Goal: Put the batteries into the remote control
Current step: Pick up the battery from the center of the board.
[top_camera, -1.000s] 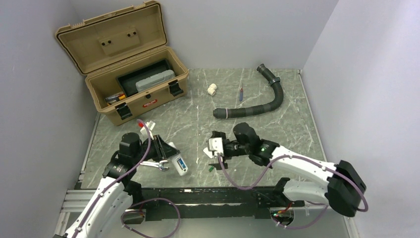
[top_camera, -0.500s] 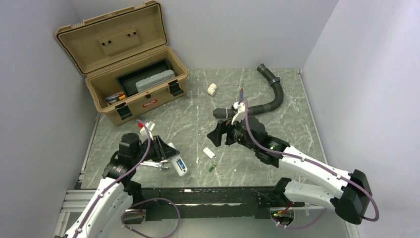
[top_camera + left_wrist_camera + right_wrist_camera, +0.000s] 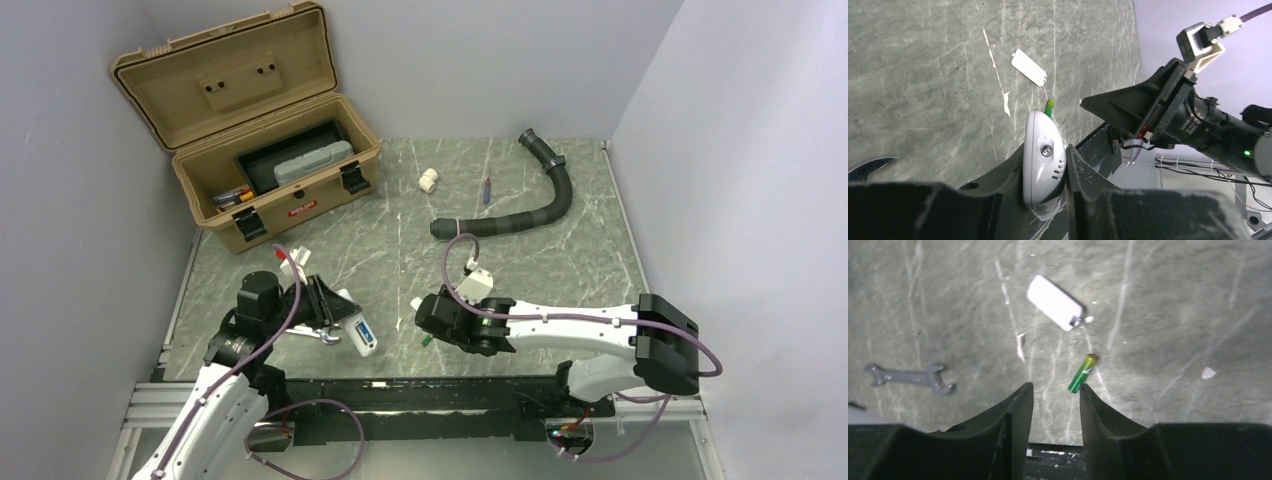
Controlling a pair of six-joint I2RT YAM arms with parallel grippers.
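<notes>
OK, right pincer (image 3: 1055,390) is spread and empty, hanging low over the bench (image 3: 590,270). The green battery (image 3: 1083,373) lies flat just past its tips, off-centre toward the right-hand finger in the wrist view. Its near end is about at that fingertip; we can't tell if they touch. The long axis runs diagonally, closer to in line with the fingers than across them, so we judge a small sideways shift plus a push forward centres it, and the jaws then close across its width.

The right arm is clearly the nearer one. The left pincer (image 3: 345,314) is clenched on the remote (image 3: 1043,167), held on edge with its rounded end pointing toward the right arm. The battery sits just beyond that end.

We see no blue battery loose on the bench. A blue patch on the remote from above may be it, but it's too small to tell.

The small white cover (image 3: 1055,302) lies near the battery on its far side, and the wrench (image 3: 910,377) is well off to the left.

The bench is grey-green marbled stone, flat and hard, so we expect the battery to roll if nudged. Pale walls stand on three sides. An open tan toolbox (image 3: 265,150) and a black hose (image 3: 540,205) sit at the back, well apart from the work.
</notes>
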